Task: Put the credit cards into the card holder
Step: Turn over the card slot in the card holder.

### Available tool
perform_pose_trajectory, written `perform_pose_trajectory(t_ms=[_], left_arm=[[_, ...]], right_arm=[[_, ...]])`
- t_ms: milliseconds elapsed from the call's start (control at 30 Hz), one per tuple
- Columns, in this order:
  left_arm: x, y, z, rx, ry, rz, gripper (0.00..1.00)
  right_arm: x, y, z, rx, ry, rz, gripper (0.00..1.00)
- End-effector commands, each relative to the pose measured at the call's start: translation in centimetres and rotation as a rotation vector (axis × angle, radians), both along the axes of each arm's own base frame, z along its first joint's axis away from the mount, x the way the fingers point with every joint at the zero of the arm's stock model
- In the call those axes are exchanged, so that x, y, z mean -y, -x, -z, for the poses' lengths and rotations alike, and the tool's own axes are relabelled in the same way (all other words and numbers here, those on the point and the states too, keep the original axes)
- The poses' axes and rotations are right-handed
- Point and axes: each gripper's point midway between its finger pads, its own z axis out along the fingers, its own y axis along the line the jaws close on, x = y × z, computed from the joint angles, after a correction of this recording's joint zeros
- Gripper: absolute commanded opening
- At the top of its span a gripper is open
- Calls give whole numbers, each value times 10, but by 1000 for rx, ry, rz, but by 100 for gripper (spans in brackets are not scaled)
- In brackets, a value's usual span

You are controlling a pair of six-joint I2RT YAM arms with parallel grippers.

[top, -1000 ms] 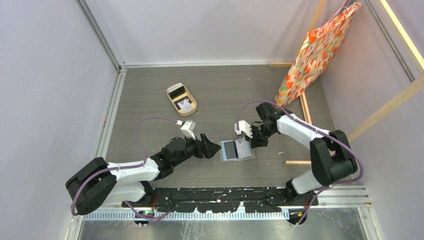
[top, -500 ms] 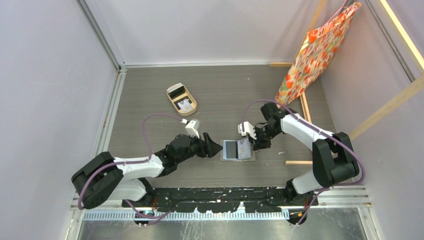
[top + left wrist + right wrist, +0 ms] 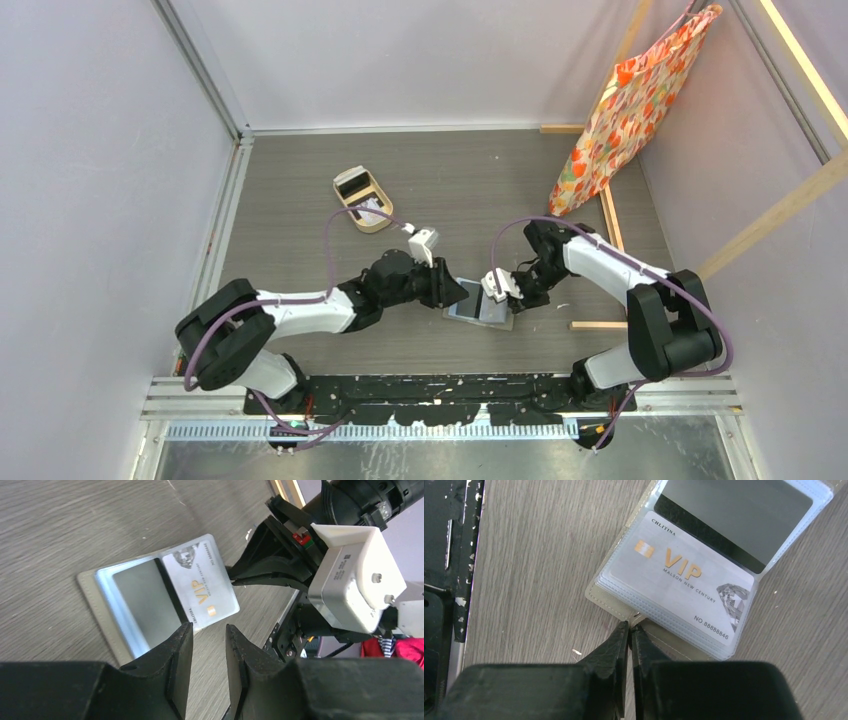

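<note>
Though open flat, card holder (image 3: 469,301) left-to-right.

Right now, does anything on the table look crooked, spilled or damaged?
Nothing stands out. The card holder lies open and flat on the table. The VIP card looks squarely seated in one side of it, and a dark card sits in the facing side. Nothing looks spilled, bent or torn.

Grey wood-grain table (image 3: 300,180) carries card holder (image 3: 478,312) (open) and tan tray (image 3: 343,205).
</note>
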Motion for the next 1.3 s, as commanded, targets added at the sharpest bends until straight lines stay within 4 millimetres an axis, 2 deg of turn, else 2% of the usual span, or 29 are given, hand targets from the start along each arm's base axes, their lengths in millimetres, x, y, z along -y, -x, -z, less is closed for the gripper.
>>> perform_pose_trajectory(t_ms=[0, 67, 233, 367, 500, 600, 667, 800, 1033, 1267], left_arm=[[24, 3, -14, 46, 4, 81, 31], [30, 0, -11, 41, -3, 85, 31], [45, -3, 13, -22, 1, 89, 30], [59, -3, 35, -66, -13, 110, 27], [63, -3, 42, -75, -26, 117, 25], [61, -2, 40, -57, -22, 117, 25], [59, 0, 40, -46, -15, 117, 25], [56, 3, 35, 3, 14, 114, 26], [49, 12, 22, 131, 28, 88, 28], [39, 12, 14, 171, 64, 49, 29]], right_arm=[[-4, 9, -8, 23, -53, -79, 12], [-4, 12, -8, 17, -57, -88, 13], [-4, 18, -7, 3, -69, -113, 20], [-2, 22, -2, -9, -61, -140, 21], [-1, 19, -3, -16, -47, -113, 22], [-5, 7, -12, -13, -48, -5, 27], [-8, 3, -20, -20, -55, 65, 34], [-6, 5, -21, -58, -43, 144, 49], [0, -4, -10, -97, 30, 253, 49], [0, -12, 2, -103, 60, 336, 49]])
